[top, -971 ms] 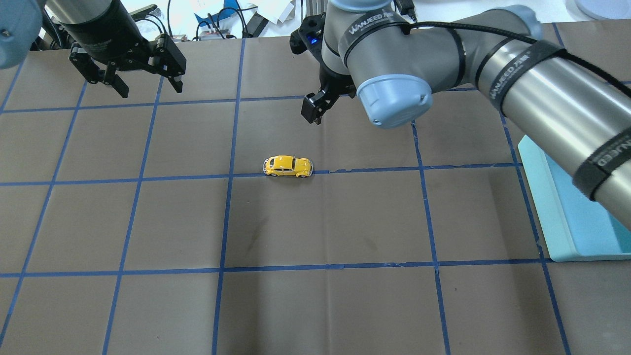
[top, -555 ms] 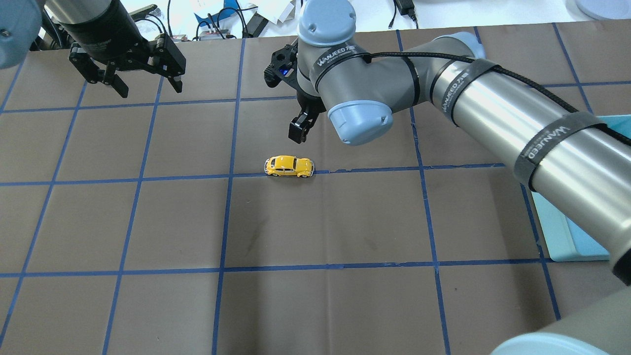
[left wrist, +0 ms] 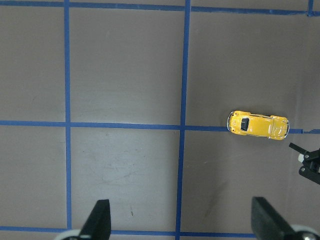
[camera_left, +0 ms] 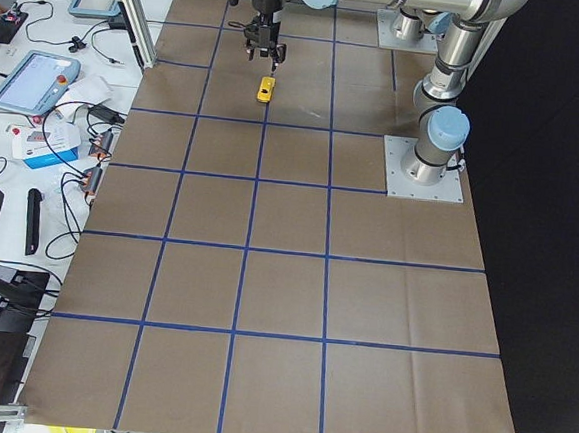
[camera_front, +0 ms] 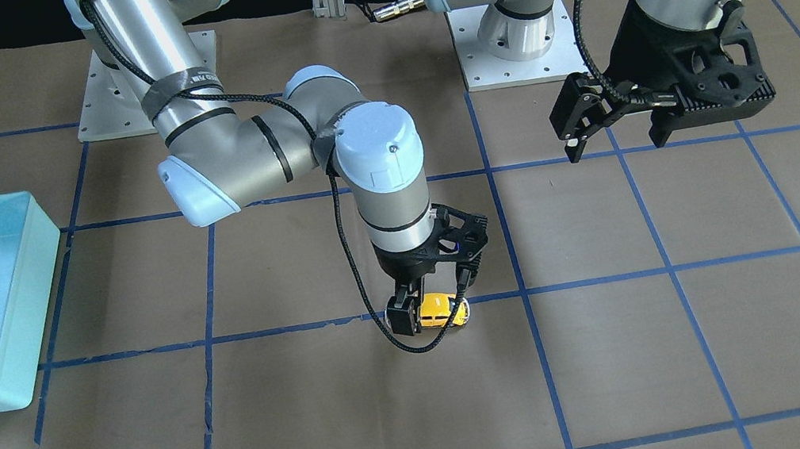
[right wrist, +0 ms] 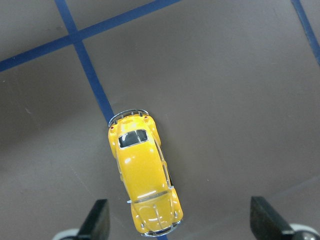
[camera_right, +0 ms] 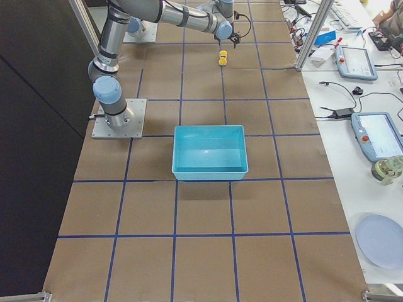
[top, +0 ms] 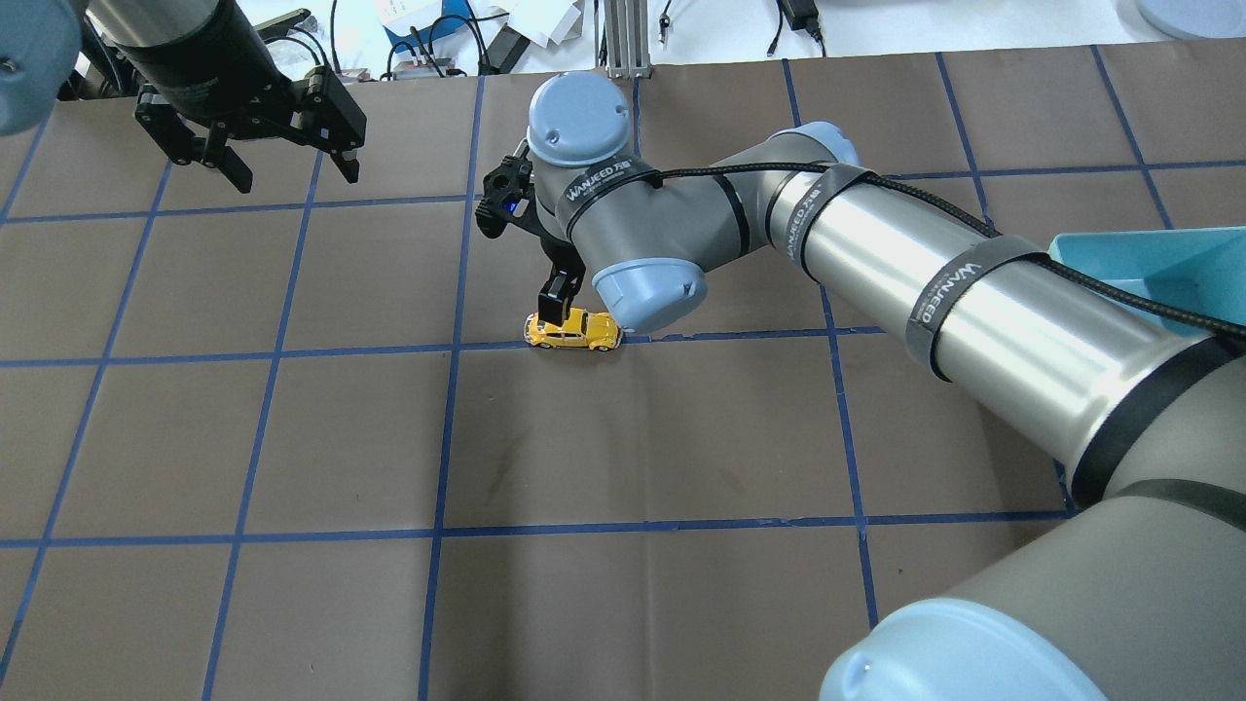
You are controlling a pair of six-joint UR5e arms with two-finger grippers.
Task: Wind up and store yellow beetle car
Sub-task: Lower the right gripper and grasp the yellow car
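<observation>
While the yellow beetle car [top: 572, 330] sits on its wheels on the brown table paper [top: 633, 438], lying along a blue tape line [top: 730, 336], the right gripper [right wrist: 181, 225] hangs close over it. Its fingers are spread wider than the car and touch neither flank; the car sits off-centre, nearer one finger. Left gripper [top: 295, 175]: raised, well apart from the car, fingers likewise spread, holding nothing. Teal bin [camera_right: 211, 175]: well apart from the car, on the robot's right.

A yellow beetle car [left wrist: 258, 125] straddles blue tape [left wrist: 125, 125].
</observation>
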